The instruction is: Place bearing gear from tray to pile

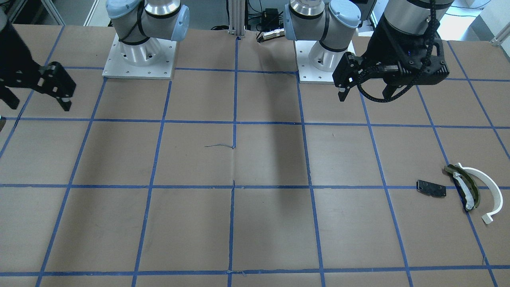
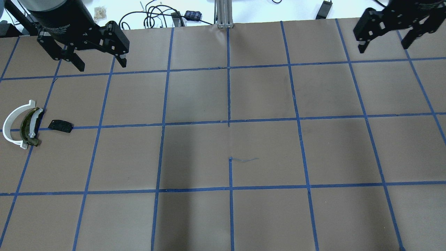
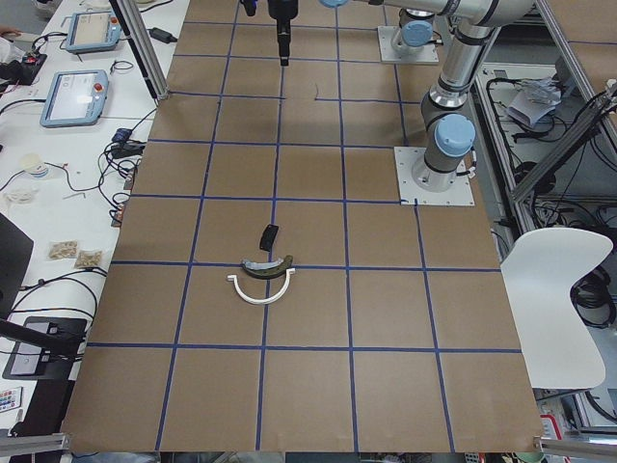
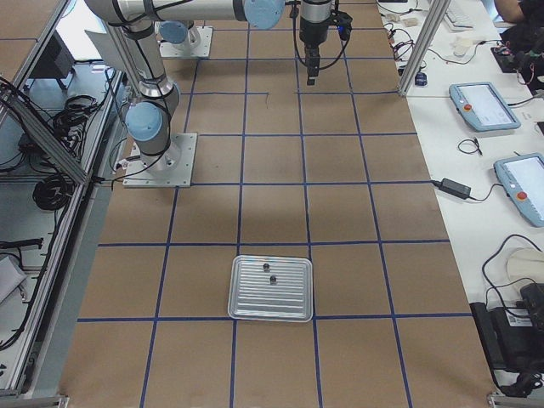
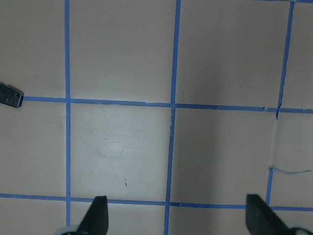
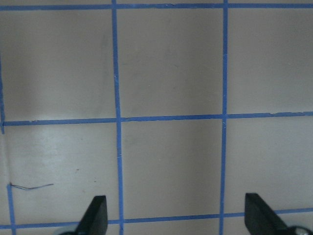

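A silver tray [image 4: 289, 304] lies near the table's end on my right, seen only in the exterior right view. Two small dark parts [image 4: 266, 268] sit on it, too small to tell which is the bearing gear. The pile lies at the table's left end: a white arc [image 2: 6, 126], an olive-and-white curved piece [image 2: 29, 127] and a black plate [image 2: 61, 125]. My left gripper [image 2: 101, 64] hangs open and empty, high above the table to the right of the pile. My right gripper [image 2: 383, 45] hangs open and empty at the far right, away from the tray.
The table is brown paper with a blue tape grid [image 2: 229, 122]. The two arm bases [image 1: 139, 56] stand at the robot's edge. Side tables with tablets [image 4: 484, 102] and cables flank the operators' side. A white chair [image 3: 554, 280] stands behind the robot.
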Available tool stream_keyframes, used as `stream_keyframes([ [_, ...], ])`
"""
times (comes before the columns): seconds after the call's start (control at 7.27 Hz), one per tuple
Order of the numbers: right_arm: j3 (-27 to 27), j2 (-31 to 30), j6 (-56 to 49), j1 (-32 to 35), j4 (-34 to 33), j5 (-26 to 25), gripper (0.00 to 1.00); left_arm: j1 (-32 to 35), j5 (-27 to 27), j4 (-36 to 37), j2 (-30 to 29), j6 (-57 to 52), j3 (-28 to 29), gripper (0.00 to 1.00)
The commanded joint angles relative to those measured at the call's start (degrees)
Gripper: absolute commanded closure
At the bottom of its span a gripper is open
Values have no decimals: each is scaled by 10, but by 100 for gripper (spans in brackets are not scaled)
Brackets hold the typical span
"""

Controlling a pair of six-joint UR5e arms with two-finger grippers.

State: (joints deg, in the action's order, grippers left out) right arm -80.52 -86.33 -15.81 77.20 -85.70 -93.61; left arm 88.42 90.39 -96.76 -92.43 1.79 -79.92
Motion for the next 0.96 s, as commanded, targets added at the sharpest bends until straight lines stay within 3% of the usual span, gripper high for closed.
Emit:
stream_keyframes([
  [0.0,0,6,-216,-124,-4,-7,0,0,0,1,-1,0,0,0],
  [0.28,0,47,-426,-259,-25,-2,0,0,0,1,1,0,-1,0],
  [0.41,-1,74,-523,-287,-80,-4,0,0,0,2,0,0,-1,0],
  [0.69,-2,141,-643,-365,-100,2,0,0,0,2,1,0,0,0],
  [0.83,-16,170,-677,-383,-162,1,0,0,0,1,1,0,-1,0],
])
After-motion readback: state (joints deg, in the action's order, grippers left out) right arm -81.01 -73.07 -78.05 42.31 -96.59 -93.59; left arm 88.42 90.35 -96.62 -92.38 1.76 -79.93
